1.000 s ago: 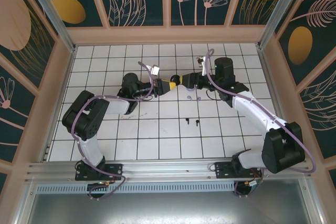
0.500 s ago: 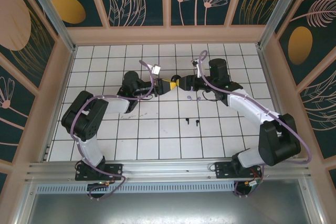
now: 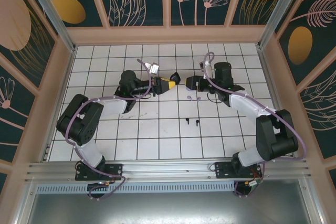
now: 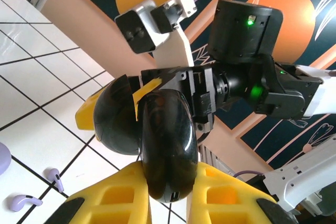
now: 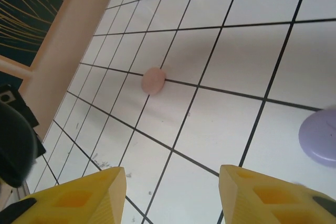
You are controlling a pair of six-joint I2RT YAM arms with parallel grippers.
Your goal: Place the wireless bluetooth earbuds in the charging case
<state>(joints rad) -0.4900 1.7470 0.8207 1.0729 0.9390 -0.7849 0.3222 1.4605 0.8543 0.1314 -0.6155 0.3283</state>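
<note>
Above the table's (image 3: 157, 145) middle, the left gripper (image 4: 169, 184) pinches the open black charging case (image 4: 167, 145) edge-on. A nudge from the facing right gripper (image 5: 170, 174), which is spread and empty, could twist the case in that narrow hold or flip its lid shut. The black earbuds (image 3: 187, 121) lie on the tiles nearer the bases, too small to read. One lavender earbud (image 4: 54, 178) lies flat, its stem slanting down-right in the left wrist view.
</note>
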